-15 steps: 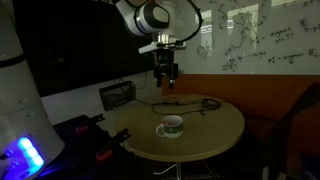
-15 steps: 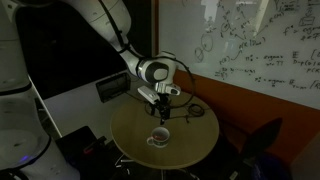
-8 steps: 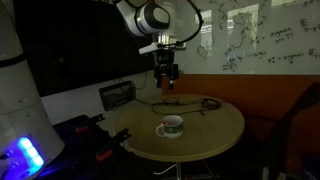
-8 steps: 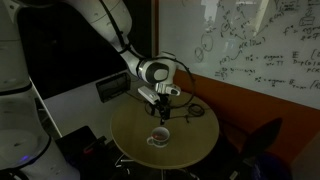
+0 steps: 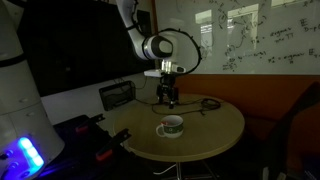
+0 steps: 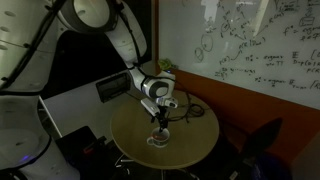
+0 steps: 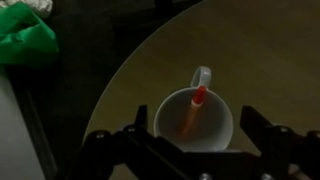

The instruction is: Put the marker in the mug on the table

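The marker (image 7: 192, 113) stands slanted inside the mug (image 7: 222, 128), straight below the tool (image 7: 194, 120), with its red end up near the rim on the side where the handle (image 7: 203, 75) sticks out, the side nearest to the tool's base. From the wrist view the two dark fingers (image 7: 128, 140) are spread wide, one on either side of the mug and clear of both mug and marker, so the tool is released and grips nothing. The mug sits on the tan surface (image 7: 270, 60), well in from its curved edge; past that edge, off to one side of the tool, lies a crumpled green bundle (image 7: 25, 40).

In both exterior views the room is dim. The tool (image 5: 168, 97) hangs pointing down above the mug (image 5: 170, 126), apart from it, and a dark cable (image 5: 205, 103) lies on the surface (image 5: 225, 125) beyond the tool. In an exterior view the tool (image 6: 160, 124) shows just over the mug (image 6: 158, 139), near the middle of the round surface (image 6: 195, 142). The marker shows only as a small red bit inside the mug in those views
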Action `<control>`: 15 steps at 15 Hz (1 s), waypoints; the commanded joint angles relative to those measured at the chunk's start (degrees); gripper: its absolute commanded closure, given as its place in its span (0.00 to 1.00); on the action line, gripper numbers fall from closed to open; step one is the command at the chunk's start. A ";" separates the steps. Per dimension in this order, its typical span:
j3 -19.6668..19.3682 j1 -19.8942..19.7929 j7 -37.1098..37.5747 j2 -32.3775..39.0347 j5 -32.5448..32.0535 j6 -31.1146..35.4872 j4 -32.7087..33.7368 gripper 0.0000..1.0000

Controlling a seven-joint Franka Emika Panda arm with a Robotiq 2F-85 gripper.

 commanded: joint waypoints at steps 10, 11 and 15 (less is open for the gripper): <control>0.49 0.14 1.12 18.43 2.73 -3.36 18.22 0.47; 0.41 0.28 1.27 19.27 2.74 -3.72 19.06 0.44; -0.11 0.89 1.84 21.80 2.44 -6.77 21.97 0.42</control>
